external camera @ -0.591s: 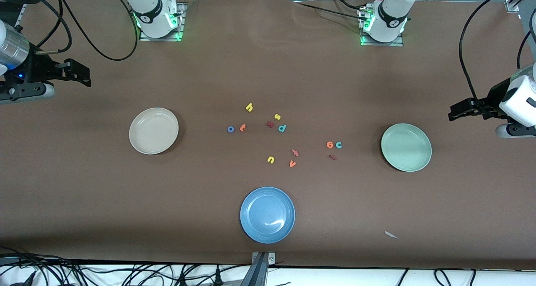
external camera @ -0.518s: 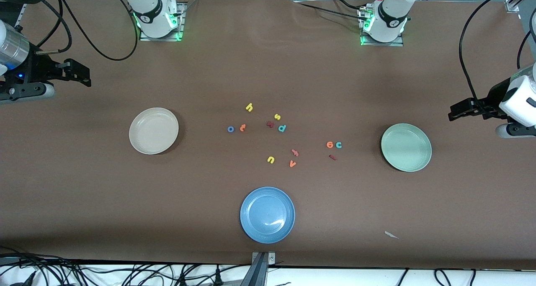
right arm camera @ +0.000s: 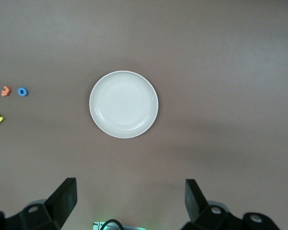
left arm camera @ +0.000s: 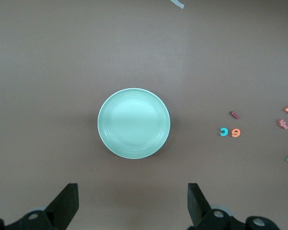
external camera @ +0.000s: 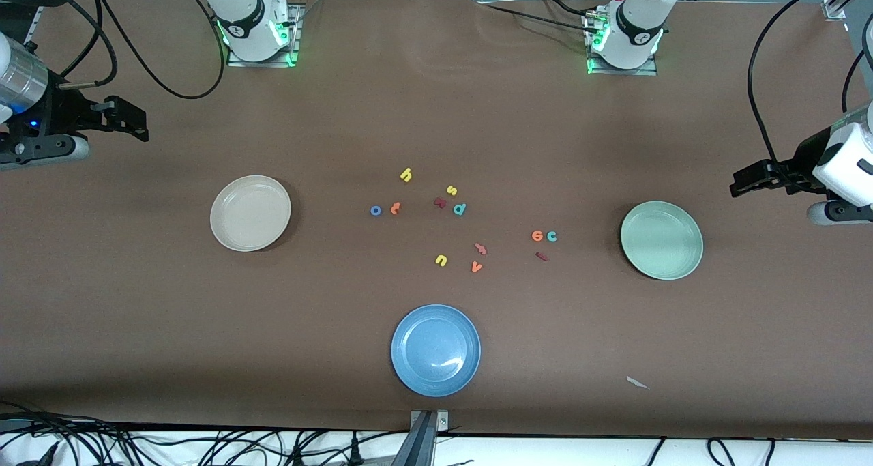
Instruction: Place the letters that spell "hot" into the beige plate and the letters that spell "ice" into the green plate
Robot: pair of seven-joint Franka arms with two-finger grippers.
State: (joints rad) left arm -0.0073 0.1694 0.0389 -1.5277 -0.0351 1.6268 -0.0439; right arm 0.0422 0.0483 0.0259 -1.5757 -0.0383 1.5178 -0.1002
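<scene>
Both arms are waiting at the counter's (external camera: 436, 111) ends, jaws spread and holding nothing. The right gripper (right arm camera: 129, 201) is hanging above the bare counter near the beige plate (external camera: 250, 213); the left gripper (left arm camera: 132, 203) is hanging likewise near the green plate (external camera: 661, 239).

Both plates are lying empty. The yellow h (external camera: 406, 175), blue o (external camera: 375, 210) and orange t (external camera: 395, 208) are sitting mid-counter, o and t just beside each other, h farther from the camera. The orange e (external camera: 537, 235) and teal c (external camera: 551, 235) are lying side by side toward the green plate, the red i (external camera: 542, 255) just nearer the camera. A blue plate (external camera: 436, 350) is sitting nearest the camera.
</scene>
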